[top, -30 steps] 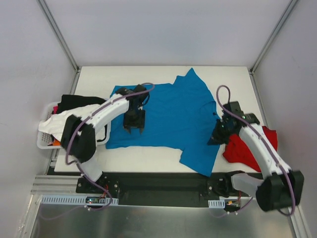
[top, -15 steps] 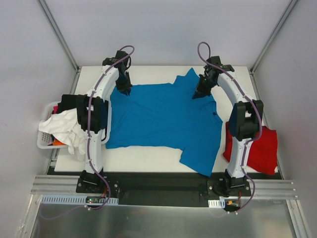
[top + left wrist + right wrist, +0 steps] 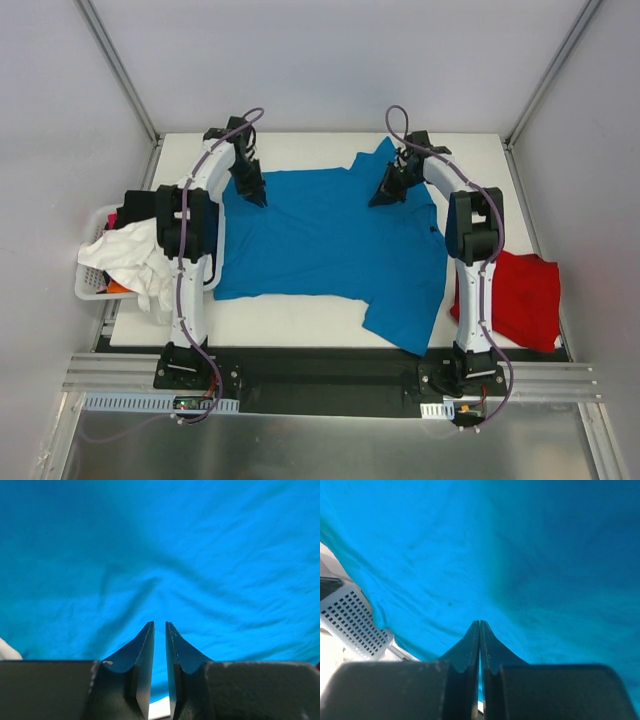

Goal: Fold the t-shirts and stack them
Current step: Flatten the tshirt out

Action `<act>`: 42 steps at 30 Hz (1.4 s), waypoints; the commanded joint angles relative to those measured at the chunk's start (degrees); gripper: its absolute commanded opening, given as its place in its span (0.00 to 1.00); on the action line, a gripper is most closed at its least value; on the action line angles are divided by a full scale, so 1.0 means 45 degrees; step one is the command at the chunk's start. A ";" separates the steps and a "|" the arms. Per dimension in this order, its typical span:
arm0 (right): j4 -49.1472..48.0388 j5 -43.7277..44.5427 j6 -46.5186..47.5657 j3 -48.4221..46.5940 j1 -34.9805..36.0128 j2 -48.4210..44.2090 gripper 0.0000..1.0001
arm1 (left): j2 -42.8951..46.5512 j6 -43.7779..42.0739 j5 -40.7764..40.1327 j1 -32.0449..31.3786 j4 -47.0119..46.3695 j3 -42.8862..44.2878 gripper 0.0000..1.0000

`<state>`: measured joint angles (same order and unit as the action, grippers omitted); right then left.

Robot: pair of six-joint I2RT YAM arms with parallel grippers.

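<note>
Moved: since half a second ago both arms have drawn nearer and inward. The left hand [image 3: 256, 196] and right hand [image 3: 381, 196] are now over the far part of the turquoise shirt [image 3: 330, 245].
Top view, shirts: the turquoise shirt lies spread across the middle of the bench [image 3: 300, 312]. The red shirt [image 3: 525, 295] sits bunched at the right edge, and the right arm hides whether the two touch.
Top view, reason: one hand over each far side looks like getting ready to carry the far edge nearward into a fold.
Top view, left: a basket [image 3: 92, 288] holds a white garment [image 3: 130, 255] and a black garment [image 3: 150, 203].
Left wrist view: the left hand [image 3: 160, 625] is narrowed to a slit with blue showing inside it, not pinching the cloth.
Right wrist view: the right hand [image 3: 479, 622] is pressed fully together on the turquoise cloth, which lies spread out. The basket [image 3: 355, 622] shows past its left edge.
</note>
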<state>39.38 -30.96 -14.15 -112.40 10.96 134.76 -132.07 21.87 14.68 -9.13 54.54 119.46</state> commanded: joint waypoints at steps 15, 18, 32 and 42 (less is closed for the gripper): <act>-0.1777 -0.1616 0.0118 0.3493 0.0650 -0.1919 0.01 | 0.2709 -0.0543 -0.1070 0.0075 -0.1319 -0.5180 0.13; -0.1875 -0.1674 -0.0077 0.3299 0.0650 -0.1646 0.01 | 0.2085 -0.0582 -0.1563 0.0075 -0.1340 -0.4614 0.13; -0.2461 -0.2416 -0.1484 0.1112 0.0474 0.0131 0.01 | 0.0073 -0.0679 -0.1601 0.0114 -0.0774 -0.1646 0.15; -0.2733 -0.2670 -0.2264 -0.0451 0.0201 0.1205 0.01 | -0.1509 -0.0621 -0.1543 0.0289 -0.0110 0.1223 0.15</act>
<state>28.56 -41.08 -22.09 -110.52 12.49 139.24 -136.84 19.94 8.45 -8.56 50.74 119.59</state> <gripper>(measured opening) 0.013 0.153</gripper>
